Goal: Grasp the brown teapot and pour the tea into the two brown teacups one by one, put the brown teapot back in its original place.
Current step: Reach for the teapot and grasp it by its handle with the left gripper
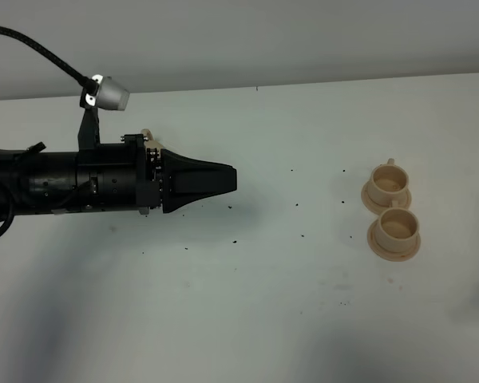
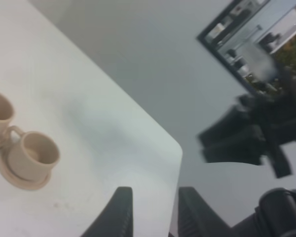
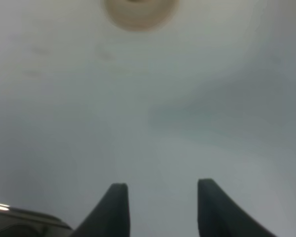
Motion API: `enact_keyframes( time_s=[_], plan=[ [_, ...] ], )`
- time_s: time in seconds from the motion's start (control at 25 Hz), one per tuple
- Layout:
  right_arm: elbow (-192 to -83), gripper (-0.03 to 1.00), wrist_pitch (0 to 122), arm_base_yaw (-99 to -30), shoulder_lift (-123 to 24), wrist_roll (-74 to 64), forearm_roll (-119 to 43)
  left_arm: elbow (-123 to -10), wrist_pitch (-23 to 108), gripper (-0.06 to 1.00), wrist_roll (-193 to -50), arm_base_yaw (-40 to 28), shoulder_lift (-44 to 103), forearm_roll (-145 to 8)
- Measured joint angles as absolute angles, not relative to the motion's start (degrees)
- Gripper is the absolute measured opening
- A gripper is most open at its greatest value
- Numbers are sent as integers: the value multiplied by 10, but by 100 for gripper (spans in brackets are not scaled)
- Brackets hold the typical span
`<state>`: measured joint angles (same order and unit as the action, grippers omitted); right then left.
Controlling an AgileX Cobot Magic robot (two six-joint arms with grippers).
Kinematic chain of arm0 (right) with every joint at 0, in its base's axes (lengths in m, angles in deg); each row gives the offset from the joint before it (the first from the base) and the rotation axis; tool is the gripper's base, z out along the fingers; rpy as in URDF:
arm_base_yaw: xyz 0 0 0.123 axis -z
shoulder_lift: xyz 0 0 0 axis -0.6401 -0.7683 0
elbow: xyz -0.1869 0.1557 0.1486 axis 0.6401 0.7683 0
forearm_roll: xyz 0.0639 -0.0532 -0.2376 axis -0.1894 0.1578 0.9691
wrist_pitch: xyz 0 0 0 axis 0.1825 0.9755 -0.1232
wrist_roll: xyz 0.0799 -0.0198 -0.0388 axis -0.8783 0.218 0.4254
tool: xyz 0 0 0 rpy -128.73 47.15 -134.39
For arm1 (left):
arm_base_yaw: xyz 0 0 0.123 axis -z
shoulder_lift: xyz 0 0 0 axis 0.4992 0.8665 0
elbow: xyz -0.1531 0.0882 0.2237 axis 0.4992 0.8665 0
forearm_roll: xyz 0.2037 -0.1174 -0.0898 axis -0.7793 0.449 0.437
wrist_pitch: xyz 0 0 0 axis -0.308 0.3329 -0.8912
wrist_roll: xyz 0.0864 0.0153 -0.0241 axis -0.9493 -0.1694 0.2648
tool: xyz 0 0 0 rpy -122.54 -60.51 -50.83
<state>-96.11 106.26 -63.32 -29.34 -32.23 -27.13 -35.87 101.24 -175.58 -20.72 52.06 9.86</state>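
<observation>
Two teacups [image 1: 394,227] stand well ahead of the open, empty left jaws.

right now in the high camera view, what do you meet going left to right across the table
black left arm → its hand → bare white table → the two brown teacups, one behind the other, so there is no left-right order between them

Blurred tan disc [image 3: 140,14], perhaps a saucer, cut by frame edge.
</observation>
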Motion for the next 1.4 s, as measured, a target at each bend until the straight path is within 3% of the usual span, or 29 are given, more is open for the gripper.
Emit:
enact_keyframes(
  time_s=[0.36,0.76,1.4],
  plan=[
    [-865,34,1120,-633,-46,-328,-258,-372,982,25,-1734,-207,521,91],
    [-854,34,1129,-633,188,-257,-300,-372,980,25,-1731,-207,521,91],
    [-848,33,1133,-607,200,-243,-307,-403,1066,25,-1679,-202,521,119]
  ],
)
